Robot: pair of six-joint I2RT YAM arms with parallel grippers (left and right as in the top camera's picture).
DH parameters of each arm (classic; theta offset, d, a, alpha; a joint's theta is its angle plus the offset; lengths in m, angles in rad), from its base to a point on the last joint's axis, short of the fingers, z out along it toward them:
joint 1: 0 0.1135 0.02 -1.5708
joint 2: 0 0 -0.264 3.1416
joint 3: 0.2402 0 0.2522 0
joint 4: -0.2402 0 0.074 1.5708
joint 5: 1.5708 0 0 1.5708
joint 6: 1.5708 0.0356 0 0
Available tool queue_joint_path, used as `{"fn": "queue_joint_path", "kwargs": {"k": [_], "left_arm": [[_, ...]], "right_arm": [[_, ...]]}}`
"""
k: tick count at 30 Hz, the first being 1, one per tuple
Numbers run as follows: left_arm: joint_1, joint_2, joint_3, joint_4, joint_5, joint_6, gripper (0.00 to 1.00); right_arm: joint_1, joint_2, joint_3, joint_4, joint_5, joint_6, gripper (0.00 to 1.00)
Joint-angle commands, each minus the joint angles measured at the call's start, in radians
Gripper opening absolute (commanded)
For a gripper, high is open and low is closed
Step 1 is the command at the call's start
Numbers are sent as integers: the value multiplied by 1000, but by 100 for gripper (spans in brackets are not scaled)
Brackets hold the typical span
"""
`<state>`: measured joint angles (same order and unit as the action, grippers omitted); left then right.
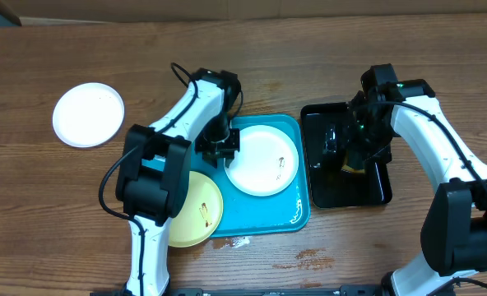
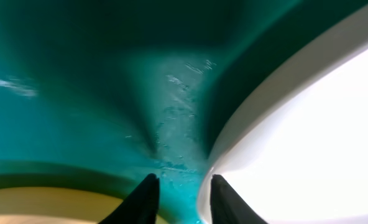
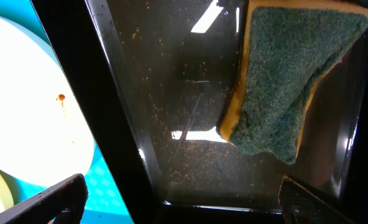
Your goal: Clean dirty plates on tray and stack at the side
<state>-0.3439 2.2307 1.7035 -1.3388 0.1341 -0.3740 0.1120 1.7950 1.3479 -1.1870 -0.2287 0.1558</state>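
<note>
Overhead, the large turquoise-blue rectangular plastic tray sits mid-table with a round white plastic plate lying in it, marked by small dark smudges; a pale yellow round plate, also smudged, overhangs the tray's near-left corner, and a second white plate lies well apart on the bare wood at the far left. The step in hand looks like fetching the scrubber while steadying the first plate. The left gripper is low over the tray floor, its fingers a little apart on either side of the white plate's rim; whether they pinch it I cannot tell. The right gripper hangs spread wide and empty over the smaller glossy black tray, near a green-and-yellow sponge. Next, it probably must drop and close on that sponge. The brown wood-grain table shows a wet smear by the tray; the room is hardly visible
</note>
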Motion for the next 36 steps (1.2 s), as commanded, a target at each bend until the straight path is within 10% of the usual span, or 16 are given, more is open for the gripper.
{"fn": "queue_joint_path", "kwargs": {"k": [1, 16, 36], "left_arm": [[14, 11, 79, 0, -14, 31, 34], [-13, 13, -37, 142, -156, 37, 5], [18, 11, 32, 56, -82, 90, 29]], "right_arm": [[-3, -19, -3, 3, 3, -8, 100], [-3, -19, -3, 3, 3, -8, 100], [0, -19, -172, 222, 227, 111, 93]]}}
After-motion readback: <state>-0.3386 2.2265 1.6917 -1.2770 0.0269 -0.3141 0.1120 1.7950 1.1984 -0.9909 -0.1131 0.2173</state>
